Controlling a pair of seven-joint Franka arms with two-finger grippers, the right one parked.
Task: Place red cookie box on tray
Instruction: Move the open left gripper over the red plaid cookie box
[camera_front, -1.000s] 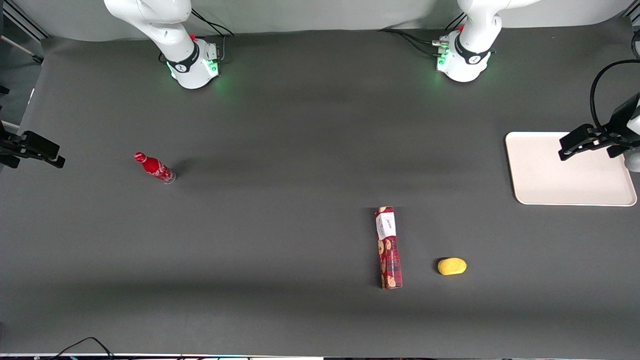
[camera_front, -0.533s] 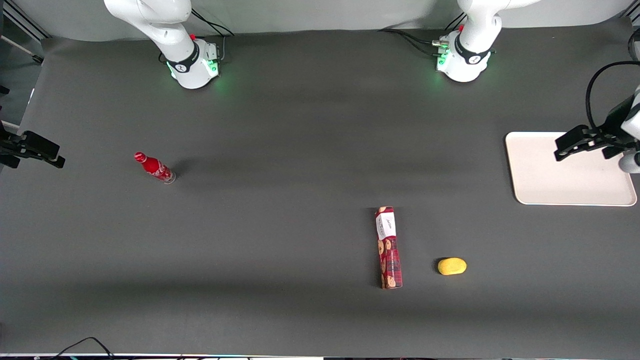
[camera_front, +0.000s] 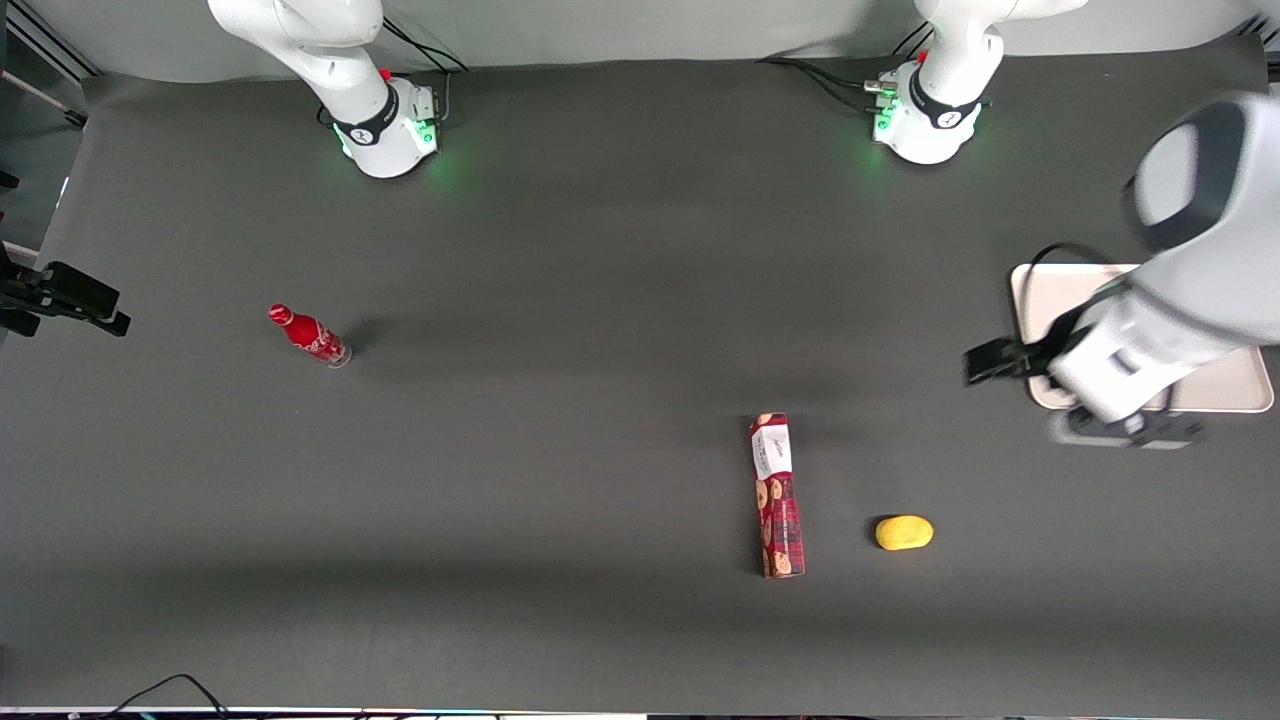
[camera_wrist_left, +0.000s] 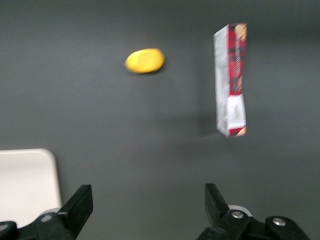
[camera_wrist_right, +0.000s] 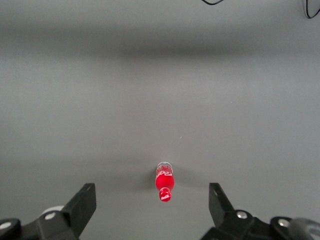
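The red cookie box (camera_front: 777, 497) lies flat on the dark table, its white-labelled end pointing away from the front camera. It also shows in the left wrist view (camera_wrist_left: 231, 80). The cream-white tray (camera_front: 1035, 290) sits toward the working arm's end of the table, partly covered by the arm; one corner of it shows in the left wrist view (camera_wrist_left: 25, 180). My left gripper (camera_front: 1125, 432) hovers just beside the tray's edge that faces the box, well apart from the box. It is open and empty, with bare table between its fingers (camera_wrist_left: 148, 200).
A small yellow lemon-like object (camera_front: 904, 532) lies beside the box, between it and the tray's end of the table; it also shows in the left wrist view (camera_wrist_left: 144, 60). A small red bottle (camera_front: 308, 335) stands toward the parked arm's end.
My left arm has swung from above the tray toward the front camera and toward the box; it now covers much of the tray. The box, yellow object and bottle have not moved.
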